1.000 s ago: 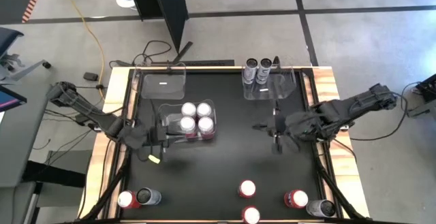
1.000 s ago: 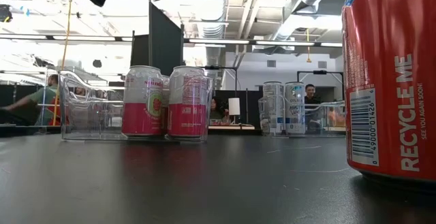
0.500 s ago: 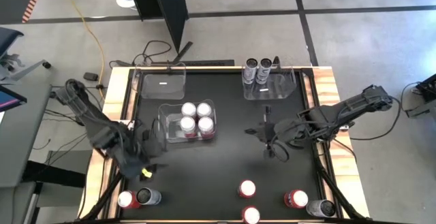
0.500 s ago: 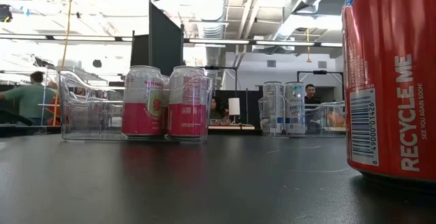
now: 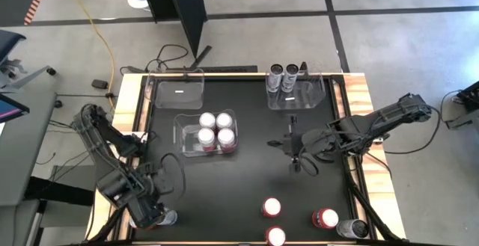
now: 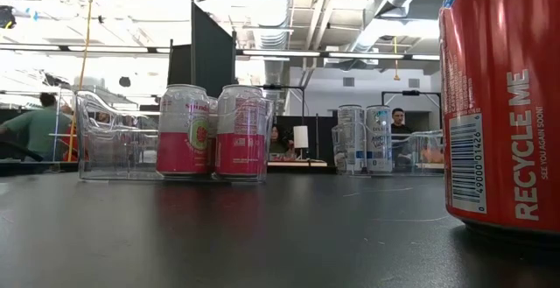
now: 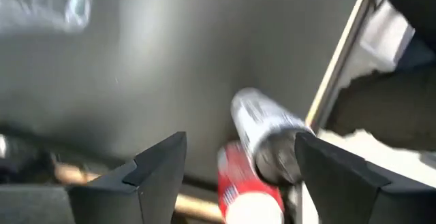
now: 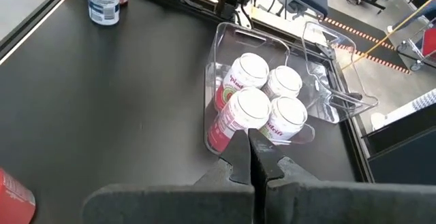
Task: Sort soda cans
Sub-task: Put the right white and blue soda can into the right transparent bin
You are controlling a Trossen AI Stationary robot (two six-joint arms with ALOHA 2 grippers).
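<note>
Currently the black rectangular table (image 5: 247, 179) carries three clear plastic bins. Middle bin (image 5: 182, 130): four pink-and-white cans (image 5: 215, 129). Far right bin (image 5: 310, 96): two grey-silver cans (image 5: 283, 74). Left gripper (image 7: 235, 166), jaws parted and empty, hovers over a dark grey can (image 7: 262, 132) and red can (image 7: 242, 186) at the near left corner. Right gripper (image 8: 251, 154), closed on nothing, hangs mid-table.

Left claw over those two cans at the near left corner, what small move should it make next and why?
Probably ease the left claw down around the silver can before closing. Its fingers stand apart, with that can and the red can showing between them, nothing gripped yet. The right claw waits shut mid-table.
</note>
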